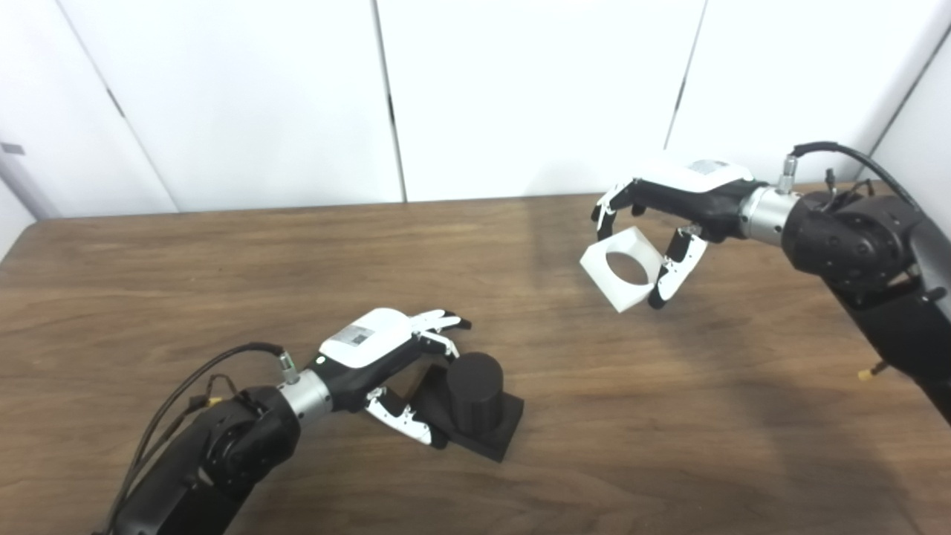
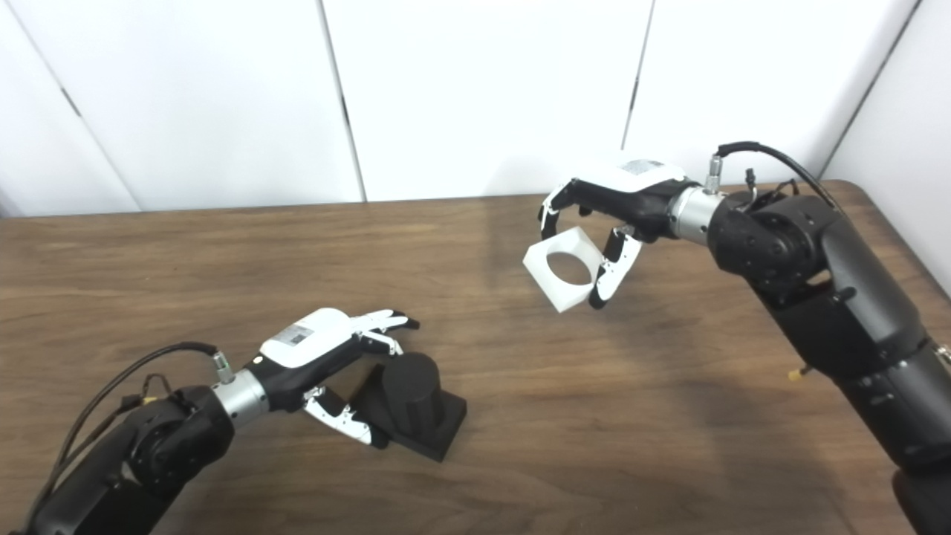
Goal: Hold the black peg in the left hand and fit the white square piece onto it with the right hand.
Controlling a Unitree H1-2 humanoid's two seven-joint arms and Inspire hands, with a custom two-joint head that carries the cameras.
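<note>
The black peg [image 1: 475, 405], a short cylinder on a square base, sits on the wooden table [image 1: 223, 297] near the front, its base flat on the surface, which appears to keep the cylinder upright and presented for mating. The left hand [image 1: 386, 357] lies low beside it, fingers spread around the cylinder and thumb along the base edge; whether it grips firmly or only rests against the peg cannot be told. The white square piece [image 1: 622, 267] is held clear of the table, well apart from the peg, closed between the fingers and thumb of the right hand [image 1: 669, 215]. Its round hole faces the cameras, tilted, so it would likely need rotating before descent. The right arm reaches in with the wrist level and the palm turned downward.
</note>
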